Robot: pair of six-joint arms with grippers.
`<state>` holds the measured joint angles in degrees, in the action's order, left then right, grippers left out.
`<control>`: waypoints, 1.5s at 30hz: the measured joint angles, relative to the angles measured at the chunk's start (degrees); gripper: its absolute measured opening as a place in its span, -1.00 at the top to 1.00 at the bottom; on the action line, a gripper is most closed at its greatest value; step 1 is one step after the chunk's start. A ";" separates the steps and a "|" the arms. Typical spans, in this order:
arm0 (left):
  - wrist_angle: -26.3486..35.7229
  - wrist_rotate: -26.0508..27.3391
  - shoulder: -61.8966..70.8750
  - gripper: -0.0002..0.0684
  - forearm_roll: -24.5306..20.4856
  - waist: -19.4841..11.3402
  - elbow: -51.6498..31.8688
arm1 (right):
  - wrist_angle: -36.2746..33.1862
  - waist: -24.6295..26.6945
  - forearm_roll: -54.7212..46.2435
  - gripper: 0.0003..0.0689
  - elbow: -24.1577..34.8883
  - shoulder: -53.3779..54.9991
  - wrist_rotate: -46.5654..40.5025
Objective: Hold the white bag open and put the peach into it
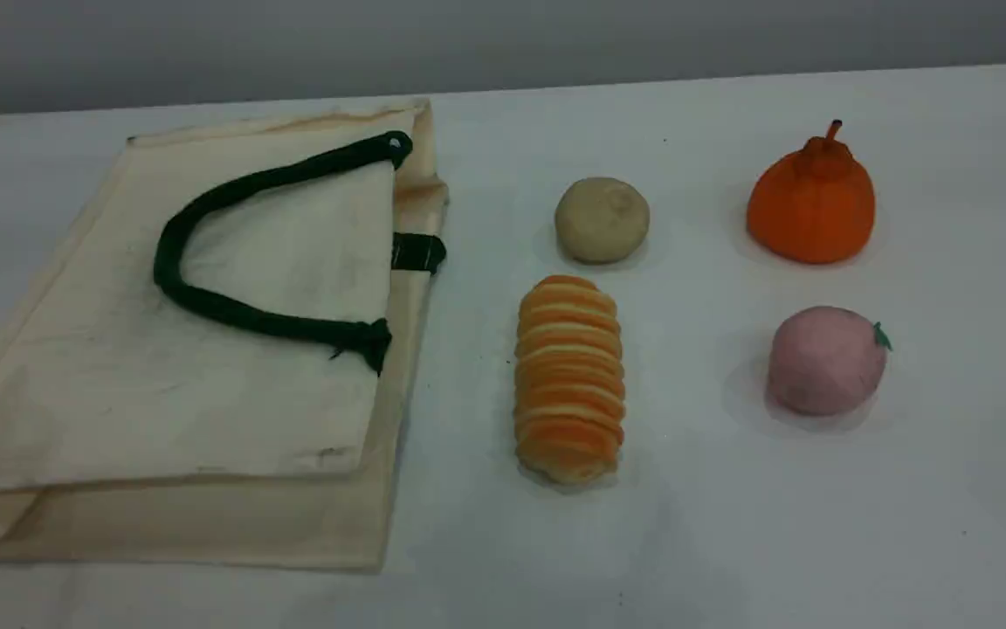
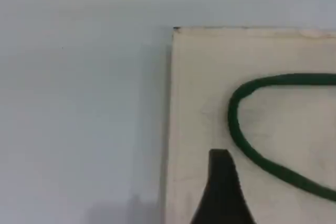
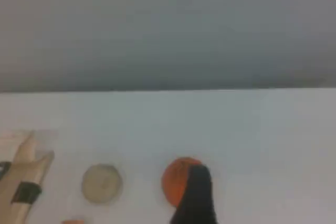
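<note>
Step in hand, as I judge it: the very start, with neither arm in the scene view and nothing touched. Far left of the table (image 1: 730,542): the white bag (image 1: 119,384) lies flat and folded, mouth edge facing right toward the food, one dark green rope handle (image 1: 206,301) looped across its upper panel. The left gripper (image 2: 223,182) shows only one dark fingertip in its wrist view, hanging over the bag's cloth just beside the handle loop; no contact is visible, nothing is held, and whether the jaws stand apart cannot be told. Moving right: a striped orange bread roll (image 1: 568,380) with a beige bun (image 1: 602,219) behind it, then an orange pear-shaped fruit (image 1: 811,205) and, nearer the camera, the peach (image 1: 826,360), on the table well apart from the bag. The right gripper (image 3: 195,192) likewise shows one fingertip, in front of the orange fruit; empty, spread not discernible; the peach is outside its view. Next move likely calls for the left gripper to reach the bag's rim or handle to lift the mouth open, while the right swings toward the peach.
</note>
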<state>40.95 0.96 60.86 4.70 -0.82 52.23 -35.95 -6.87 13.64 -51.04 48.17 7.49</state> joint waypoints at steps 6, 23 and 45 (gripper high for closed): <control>0.07 0.00 13.67 -0.40 0.00 0.00 4.97 | 0.40 0.00 -0.72 -0.65 -5.41 10.26 0.00; -2.57 0.53 41.93 -0.40 1.69 0.82 15.44 | 4.68 0.00 -0.95 -0.65 -9.41 30.26 0.35; -7.12 1.27 55.37 -0.40 2.97 5.00 18.93 | 4.21 0.00 -0.90 -0.65 -9.41 30.16 0.30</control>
<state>33.83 2.22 116.23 7.68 4.19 71.16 -31.74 -6.87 12.74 -60.45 78.33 7.79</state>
